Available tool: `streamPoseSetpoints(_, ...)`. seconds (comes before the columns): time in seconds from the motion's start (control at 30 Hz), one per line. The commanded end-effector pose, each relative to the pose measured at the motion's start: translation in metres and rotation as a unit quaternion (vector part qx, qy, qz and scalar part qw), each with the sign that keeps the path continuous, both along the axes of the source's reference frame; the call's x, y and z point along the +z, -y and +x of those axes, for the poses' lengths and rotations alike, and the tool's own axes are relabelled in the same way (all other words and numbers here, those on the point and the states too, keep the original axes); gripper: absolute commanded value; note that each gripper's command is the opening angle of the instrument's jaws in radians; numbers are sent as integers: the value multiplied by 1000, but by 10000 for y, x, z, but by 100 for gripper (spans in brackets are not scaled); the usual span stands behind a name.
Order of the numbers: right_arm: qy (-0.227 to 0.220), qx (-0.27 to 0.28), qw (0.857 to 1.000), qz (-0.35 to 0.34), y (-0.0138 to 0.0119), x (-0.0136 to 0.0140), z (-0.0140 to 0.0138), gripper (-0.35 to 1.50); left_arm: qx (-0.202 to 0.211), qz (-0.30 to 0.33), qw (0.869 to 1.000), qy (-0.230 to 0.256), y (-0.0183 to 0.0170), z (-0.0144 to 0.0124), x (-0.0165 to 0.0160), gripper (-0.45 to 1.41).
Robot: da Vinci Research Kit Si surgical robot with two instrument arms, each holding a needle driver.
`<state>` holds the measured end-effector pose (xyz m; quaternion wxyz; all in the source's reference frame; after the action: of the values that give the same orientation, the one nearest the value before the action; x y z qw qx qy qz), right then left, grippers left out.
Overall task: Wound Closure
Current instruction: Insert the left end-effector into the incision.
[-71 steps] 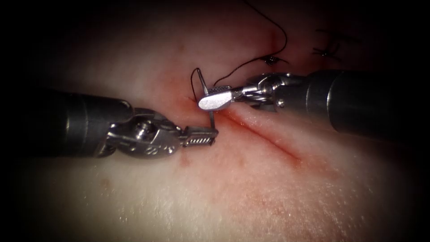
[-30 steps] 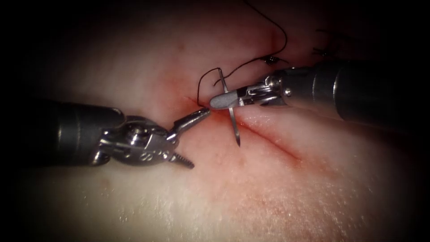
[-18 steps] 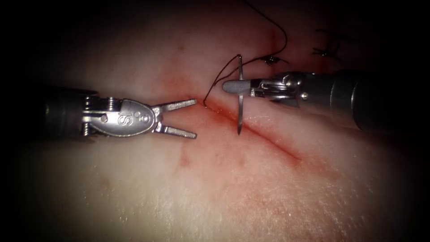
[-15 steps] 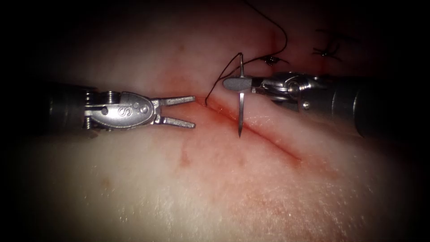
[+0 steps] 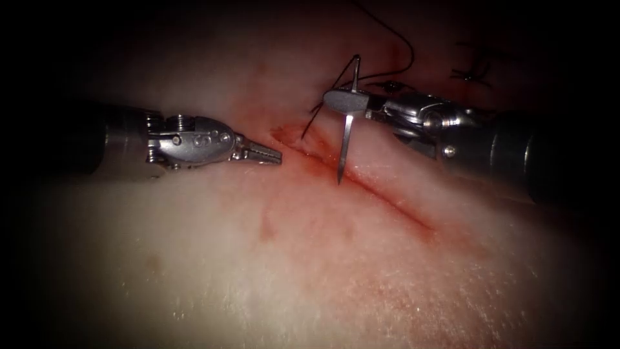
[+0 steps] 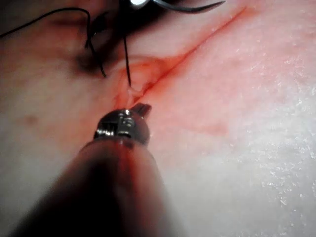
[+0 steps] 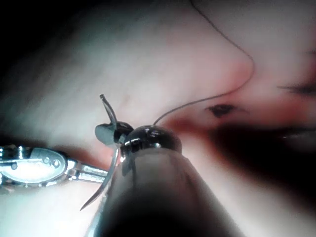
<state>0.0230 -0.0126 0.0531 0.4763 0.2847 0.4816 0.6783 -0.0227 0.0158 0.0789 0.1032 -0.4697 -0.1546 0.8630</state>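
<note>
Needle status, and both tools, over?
Right tool shut on needle near its thread end, tip over the cut, not in tissue. Left tool shut, holding nothing.

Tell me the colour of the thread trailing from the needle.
Black; the thread shows best in the endoscope view, trailing from the needle.

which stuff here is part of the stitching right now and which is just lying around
In use:
right tool, shut on the needle near its thread end, clear of the tissue
thread
cut
left tool, shut, holding nothing

Lying about:
knotted thread ends
red fluid
</note>
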Motion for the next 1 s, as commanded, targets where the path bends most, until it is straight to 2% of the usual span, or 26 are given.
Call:
streamPoseSetpoints(0.03, -21, 4, 1000, 1, -10, -25, 12, -35, 0, 0, 1000, 0, 0, -6, 7, -43)
streamPoseSetpoints(0.2, -61, 15, 998, 2, -24, -77, 14, -35, 0, -1, 1000, -2, -4, -6, 13, -43)
streamPoseSetpoints(0.33, -63, 10, 998, -11, -25, -92, 17, -35, 3, -2, 1000, -7, -2, -10, 18, -43)
streamPoseSetpoints(0.43, -60, 8, 998, -22, -24, -85, 16, -35, 6, -2, 1000, -13, 0, -16, 22, -43)
streamPoseSetpoints(0.73, 22, 8, 998, -58, -22, -44, 7, -35, 16, 6, 1000, -25, -10, -37, 39, -43)
streamPoseSetpoints(0.83, 37, 4, 997, -69, -22, -40, 5, -35, 38, 11, 998, -41, -12, -36, 47, -45)
streamPoseSetpoints(0.93, 49, 3, 996, -81, -22, -38, 3, -35, 99, 22, 991, -85, -3, -33, 63, -45)
streamPoseSetpoints(1.0, 59, 0, 994, -89, -24, -37, 2, -35, 120, 31, 987, -104, -1, -31, 71, -45)
